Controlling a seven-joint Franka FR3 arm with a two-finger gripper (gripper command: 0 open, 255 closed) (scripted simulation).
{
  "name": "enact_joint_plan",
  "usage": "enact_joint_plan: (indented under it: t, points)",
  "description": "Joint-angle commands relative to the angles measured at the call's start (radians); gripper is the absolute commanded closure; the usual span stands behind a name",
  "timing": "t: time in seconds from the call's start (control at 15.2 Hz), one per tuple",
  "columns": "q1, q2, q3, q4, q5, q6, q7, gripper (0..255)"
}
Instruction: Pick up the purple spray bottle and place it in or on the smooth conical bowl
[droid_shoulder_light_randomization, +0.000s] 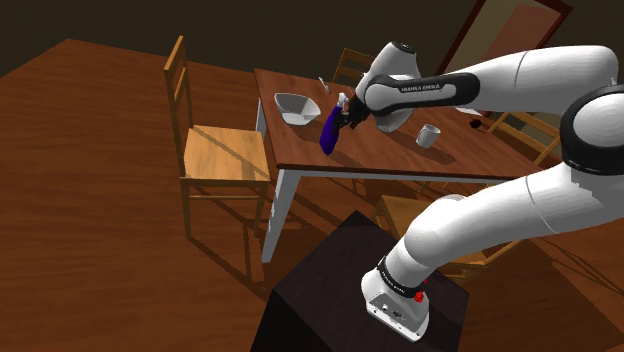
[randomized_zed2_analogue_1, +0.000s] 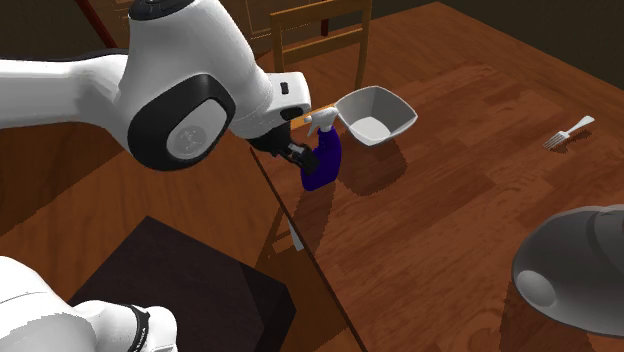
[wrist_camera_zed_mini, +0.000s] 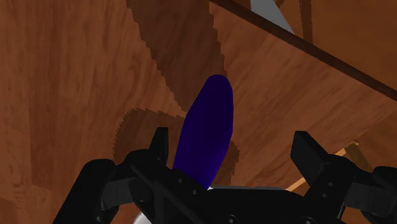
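Trouble starts at the shoulder view's left: the white bowl (droid_shoulder_light_randomization: 297, 107) is shallow with sloped walls, so a bottle released tilted may tip it or roll out; just right of it, the purple spray bottle (droid_shoulder_light_randomization: 330, 131) stands on the table (droid_shoulder_light_randomization: 380, 155) near its edge; rightmost, the gripper (droid_shoulder_light_randomization: 346, 117) clasps only its head, off-centre, so you risk it slipping free.

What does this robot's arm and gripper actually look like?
The arm is glossy white, built of rounded, tubular segments with dark bands at the joints. One band near the wrist carries small white lettering. In the second exterior view, a dark joint housing has a round grey cap. The foot of the arm has a small red spot. The gripper is all black and blocky.
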Motion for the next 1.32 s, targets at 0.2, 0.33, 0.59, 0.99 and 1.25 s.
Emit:
enact_joint_plan:
  t: [0.2, 0.33, 0.59, 0.99, 1.25]
  points:
    - [0.003, 0.069, -0.025, -0.009, 0.003, 0.098, -0.009, 0]
    - [0.005, 0.096, -0.032, -0.013, 0.004, 0.13, -0.011, 0]
    - [0.007, 0.118, -0.037, -0.016, 0.006, 0.155, -0.012, 0]
    - [0.007, 0.118, -0.037, -0.016, 0.006, 0.155, -0.012, 255]
    - [0.007, 0.118, -0.037, -0.016, 0.006, 0.154, -0.012, 255]
